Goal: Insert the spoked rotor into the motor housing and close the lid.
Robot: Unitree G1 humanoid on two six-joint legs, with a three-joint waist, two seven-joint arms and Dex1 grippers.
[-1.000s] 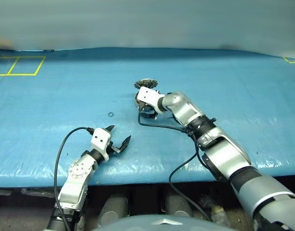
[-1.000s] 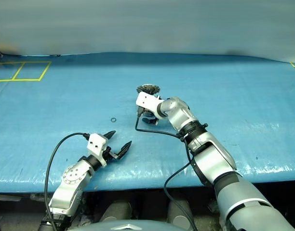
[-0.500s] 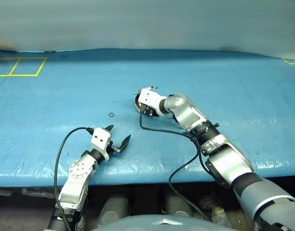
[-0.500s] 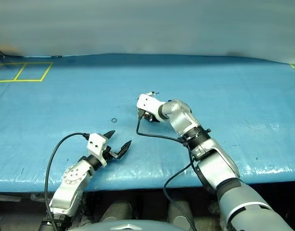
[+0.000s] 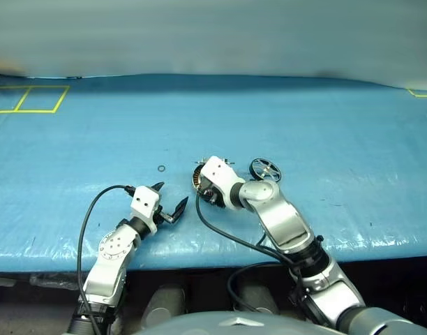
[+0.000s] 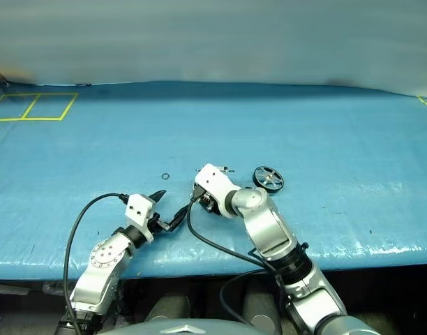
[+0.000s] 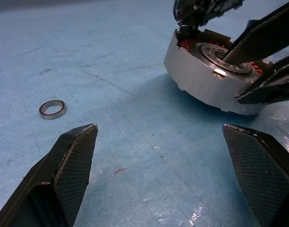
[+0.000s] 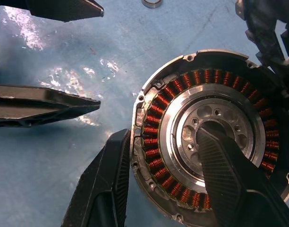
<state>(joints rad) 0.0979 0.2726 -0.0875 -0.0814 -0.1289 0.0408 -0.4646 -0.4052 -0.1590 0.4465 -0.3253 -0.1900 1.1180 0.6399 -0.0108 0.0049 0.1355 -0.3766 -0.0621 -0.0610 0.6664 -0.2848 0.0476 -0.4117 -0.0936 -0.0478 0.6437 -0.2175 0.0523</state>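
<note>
— What changed for you?
— Your right gripper point(image 8: 158, 189) pulled the motor housing point(image 7: 208, 80) nearer across the surface point(image 5: 339, 125), uncovering the spoked rotor point(image 5: 265, 169).
— Grip?
— One finger inside the wall, one outside. Left gripper point(image 5: 170, 197) wide, empty.
— Inside the housing?
— Copper windings; rotor outside, beside it.

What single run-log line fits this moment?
right hand: gripping motor housing wall | left hand: open, empty | spoked rotor: on table | lid: open

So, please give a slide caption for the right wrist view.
Right gripper clamps the motor housing wall, one finger outside, one inside.
</note>
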